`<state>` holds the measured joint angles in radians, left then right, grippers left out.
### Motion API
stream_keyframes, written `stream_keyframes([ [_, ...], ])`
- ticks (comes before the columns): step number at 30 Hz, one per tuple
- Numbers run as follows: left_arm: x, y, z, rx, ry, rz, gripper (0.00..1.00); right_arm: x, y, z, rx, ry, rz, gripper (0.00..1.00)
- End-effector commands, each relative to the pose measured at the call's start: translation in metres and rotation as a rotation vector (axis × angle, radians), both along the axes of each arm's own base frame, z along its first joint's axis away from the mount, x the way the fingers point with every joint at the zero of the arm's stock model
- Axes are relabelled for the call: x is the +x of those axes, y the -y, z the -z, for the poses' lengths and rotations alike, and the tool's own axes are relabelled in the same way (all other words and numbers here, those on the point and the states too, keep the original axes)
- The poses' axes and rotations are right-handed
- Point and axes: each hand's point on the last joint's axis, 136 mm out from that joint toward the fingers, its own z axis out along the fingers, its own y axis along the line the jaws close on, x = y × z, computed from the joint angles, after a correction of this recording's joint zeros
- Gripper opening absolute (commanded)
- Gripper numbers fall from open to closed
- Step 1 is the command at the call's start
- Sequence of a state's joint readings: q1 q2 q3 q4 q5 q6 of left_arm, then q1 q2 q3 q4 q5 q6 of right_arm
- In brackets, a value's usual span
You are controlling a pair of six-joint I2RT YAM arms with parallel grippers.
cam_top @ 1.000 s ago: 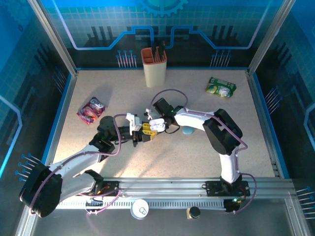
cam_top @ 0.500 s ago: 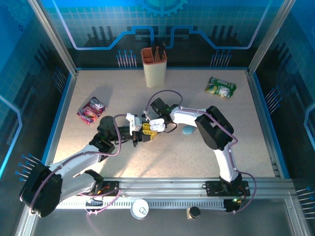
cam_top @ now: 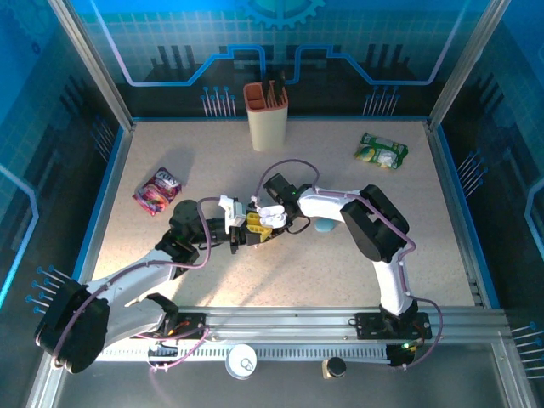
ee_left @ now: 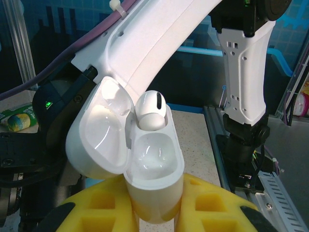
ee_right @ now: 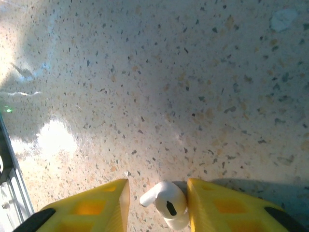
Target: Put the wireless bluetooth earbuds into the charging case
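My left gripper (ee_left: 157,212) is shut on the base of the white charging case (ee_left: 154,169), which stands upright with its lid swung open to the left. One white earbud (ee_left: 150,112) sits in the case's far well, and the near well shows bare. In the top view the case (cam_top: 271,212) is at the table's middle, with the right arm's wrist (cam_top: 280,189) just behind it. A second white earbud (ee_right: 169,205) lies on the speckled table between my right gripper's (ee_right: 158,203) yellow fingers (ee_right: 87,208). It touches the right one, and a small gap separates its stem from the left one.
A tan holder with tools (cam_top: 266,115) stands at the back. A green packet (cam_top: 381,151) lies at back right and a pink snack bag (cam_top: 158,189) at left. A pale blue pebble-shaped item (cam_top: 325,225) rests just right of the grippers. The metal rail (cam_top: 297,327) runs along the front.
The right arm's elbow has shifted a little while its wrist stayed beside the case. The left gripper has kept hold of the open case without moving.
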<state>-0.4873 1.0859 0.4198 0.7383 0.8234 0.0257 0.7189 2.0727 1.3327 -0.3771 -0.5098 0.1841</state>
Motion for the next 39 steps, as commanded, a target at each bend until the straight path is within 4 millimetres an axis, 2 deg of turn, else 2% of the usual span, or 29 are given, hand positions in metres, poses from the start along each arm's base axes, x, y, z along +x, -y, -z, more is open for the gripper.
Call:
stream_keyframes([
  [1,0.002,0.0,-0.003,-0.004,0.026,-0.006,0.15,-0.013,0.011,0.002,-0.039,-0.015,-0.026,0.34],
  [11,0.002,0.0,-0.002,-0.002,0.028,-0.01,0.15,-0.011,0.015,0.005,-0.088,0.072,-0.055,0.22],
  [17,0.002,-0.001,0.0,0.003,0.03,-0.02,0.15,0.005,0.017,-0.011,-0.069,0.16,0.013,0.2],
  [21,0.001,-0.003,0.001,0.005,0.03,-0.031,0.15,0.024,0.029,-0.035,-0.032,0.237,0.111,0.2],
  [24,0.0,-0.004,0.002,0.009,0.028,-0.032,0.15,0.038,0.047,-0.053,-0.012,0.293,0.197,0.19],
  [27,0.0,-0.005,0.003,0.013,0.026,-0.035,0.15,0.05,0.069,-0.074,-0.001,0.339,0.281,0.19],
  [32,0.002,-0.004,0.005,0.018,0.027,-0.04,0.15,0.066,0.119,-0.112,-0.044,0.47,0.42,0.18],
  [35,0.006,-0.003,0.008,0.022,0.02,-0.045,0.15,0.065,0.138,-0.141,-0.048,0.573,0.436,0.17],
  [39,0.012,-0.002,0.013,0.034,0.005,-0.052,0.15,0.057,0.15,-0.178,-0.047,0.722,0.41,0.16],
])
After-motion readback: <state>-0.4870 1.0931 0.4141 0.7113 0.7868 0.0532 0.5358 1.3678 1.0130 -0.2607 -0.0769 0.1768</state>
